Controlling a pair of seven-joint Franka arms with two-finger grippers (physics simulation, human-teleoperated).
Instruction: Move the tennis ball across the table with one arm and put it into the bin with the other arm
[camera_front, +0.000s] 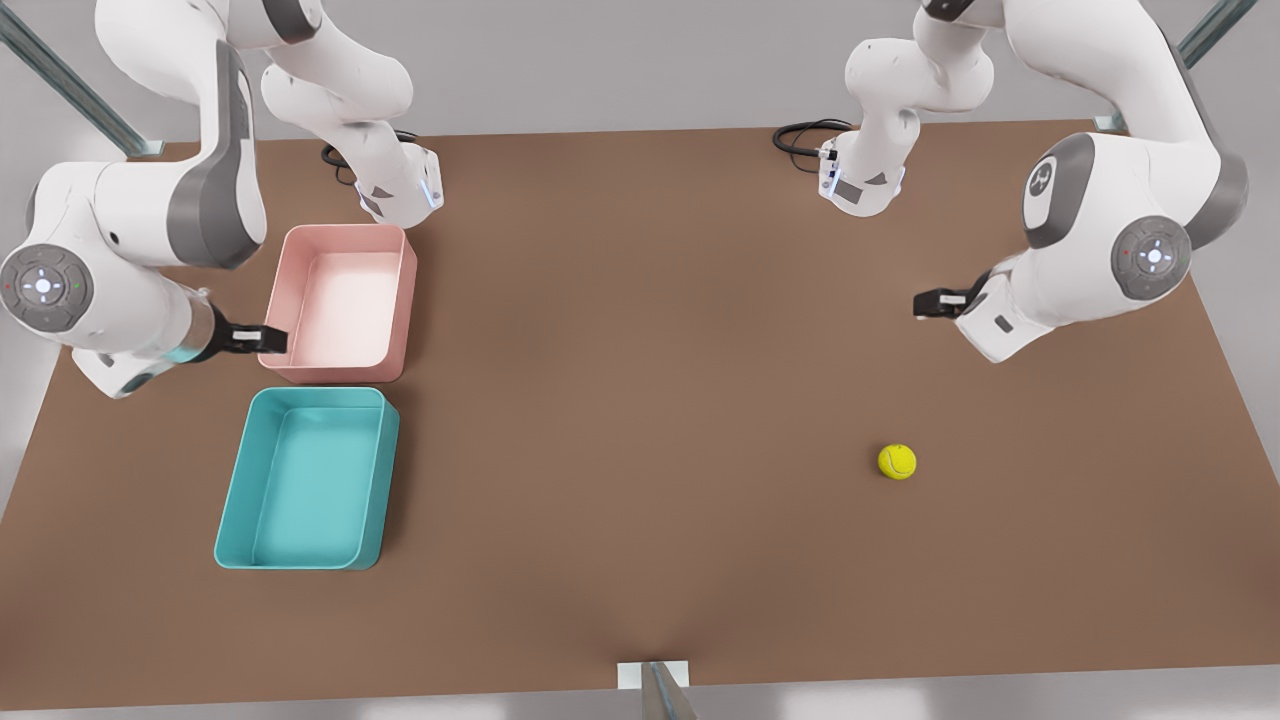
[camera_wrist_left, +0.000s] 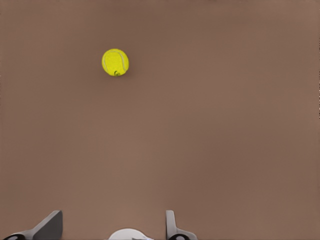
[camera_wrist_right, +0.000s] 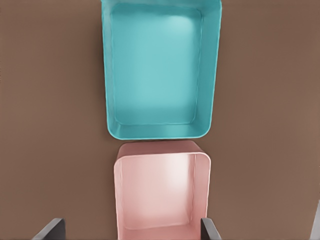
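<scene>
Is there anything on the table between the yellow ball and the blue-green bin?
No. In the front view, just bare brown table lies between the tennis ball and the teal bin.

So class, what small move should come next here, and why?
Probably lower the left gripper toward the ball and over it: the ball lies free on the table near that open gripper, far from the teal bin. The right gripper waits open by the pink tray.
</scene>
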